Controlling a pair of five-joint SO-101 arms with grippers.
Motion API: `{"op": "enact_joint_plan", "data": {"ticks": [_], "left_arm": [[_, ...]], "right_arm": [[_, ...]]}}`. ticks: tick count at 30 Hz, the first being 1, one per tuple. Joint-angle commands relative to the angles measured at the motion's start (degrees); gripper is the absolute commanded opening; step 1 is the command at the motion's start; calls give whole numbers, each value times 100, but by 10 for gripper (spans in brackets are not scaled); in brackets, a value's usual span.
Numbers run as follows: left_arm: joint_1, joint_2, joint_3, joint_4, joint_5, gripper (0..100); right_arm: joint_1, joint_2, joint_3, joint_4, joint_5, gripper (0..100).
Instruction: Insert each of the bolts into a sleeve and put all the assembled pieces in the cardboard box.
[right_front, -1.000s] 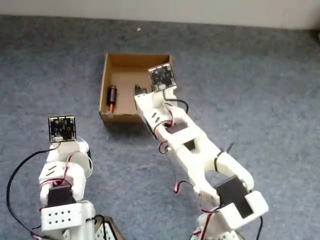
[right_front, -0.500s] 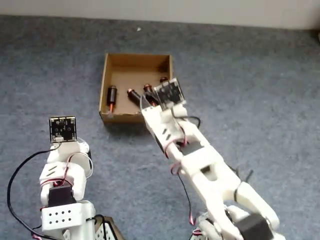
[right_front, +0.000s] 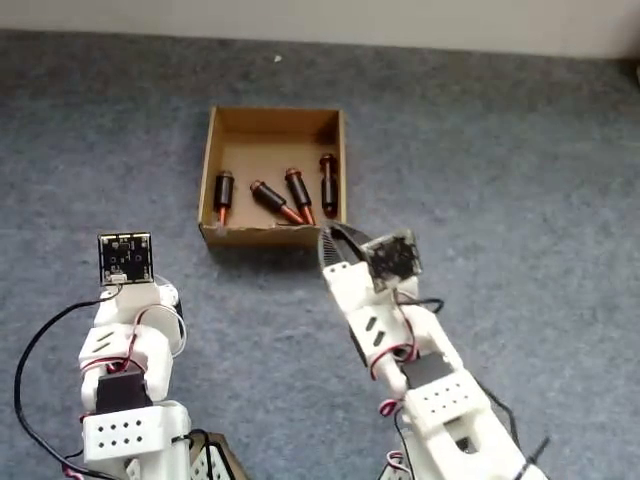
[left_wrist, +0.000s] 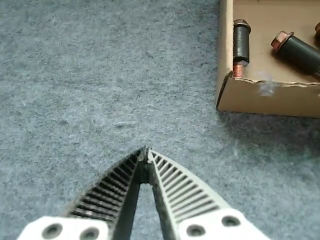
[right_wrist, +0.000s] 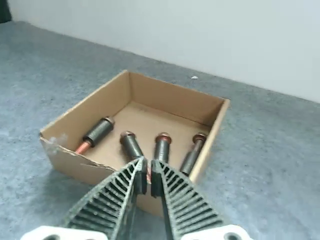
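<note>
The cardboard box (right_front: 270, 135) sits on the grey desk (right_front: 500, 150). Four put-together pieces lie flat inside it, and each one is a bolt stuck in a dark sleeve. The first piece (right_front: 223, 195) lies alone near one side wall, with its orange bolt tip pointing at the torn front wall. The second piece (right_front: 270, 199) lies slanted in the middle. The third piece (right_front: 298, 192) is just beside it, and the fourth piece (right_front: 328, 178) lies along the other side wall. The right gripper (right_front: 330, 243) hangs just outside the box, by its front corner. Its fingers (right_wrist: 172, 195) are closed and hold nothing. The left gripper (left_wrist: 145, 152) is over bare desk, a little way from the box's other front corner. Its fingers (left_wrist: 177, 187) are closed too, with nothing between them. The left arm (right_front: 128, 340) stands well apart from the box, and the right arm (right_front: 400, 340) is near it.
</note>
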Motion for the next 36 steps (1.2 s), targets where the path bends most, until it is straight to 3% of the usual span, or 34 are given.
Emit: {"op": "enact_joint_plan", "data": {"ticks": [1, 10, 20, 31, 36], "left_arm": [[-4, -31, -312, -70, -35, 6], [207, -31, -259, -70, -53, 6], [242, -31, -136, -105, -53, 10], [2035, -31, 532, -105, -70, 7], [2360, -22, 593, -70, -70, 7]], "right_arm": [[312, -637, 215, 365, 26, 4], [813, -2642, 1578, 927, 26, 4], [1015, -4813, 1736, 4295, 18, 4], [1015, -4655, 1736, 6466, 26, 4], [1015, -4655, 1736, 7380, 44, 4]]}}
